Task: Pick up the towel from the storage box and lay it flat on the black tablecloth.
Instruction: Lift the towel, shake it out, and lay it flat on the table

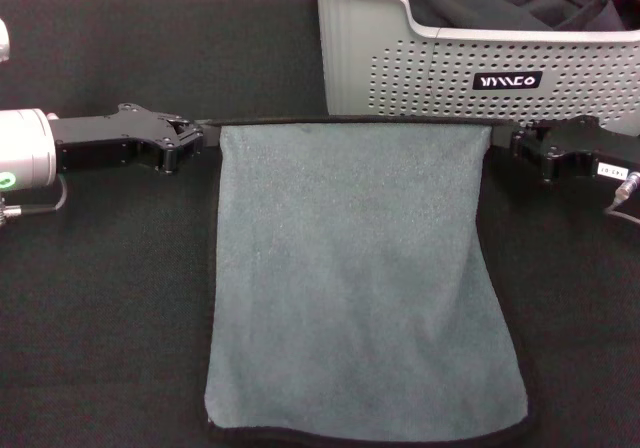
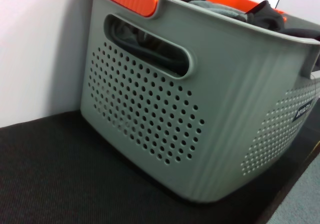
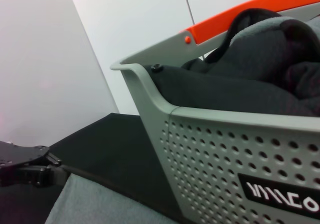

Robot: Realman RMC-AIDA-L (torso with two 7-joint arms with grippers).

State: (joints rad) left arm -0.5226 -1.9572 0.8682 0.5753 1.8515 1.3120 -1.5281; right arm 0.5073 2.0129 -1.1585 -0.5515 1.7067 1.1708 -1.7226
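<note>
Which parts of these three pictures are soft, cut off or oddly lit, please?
Head view: even light; the grey fleecy towel is cut off at the bottom edge, and the light grey perforated storage box at the top. Left wrist view: box wall near the logo end blurs; the plain black tablecloth weave stays crisp. Right wrist view: pale wall washes out, and the left pincer sits dim.

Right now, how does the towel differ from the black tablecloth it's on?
1. Colour: the towel shows a grey fleecy face with a black stitched border; the black tablecloth is plain black.
2. Size: the towel covers only a middle patch; the tablecloth runs past it on both sides.
3. State: the towel's far edge is pinched by the left gripper and right gripper; the tablecloth lies free.
Shared: both are spread out flat.
</note>
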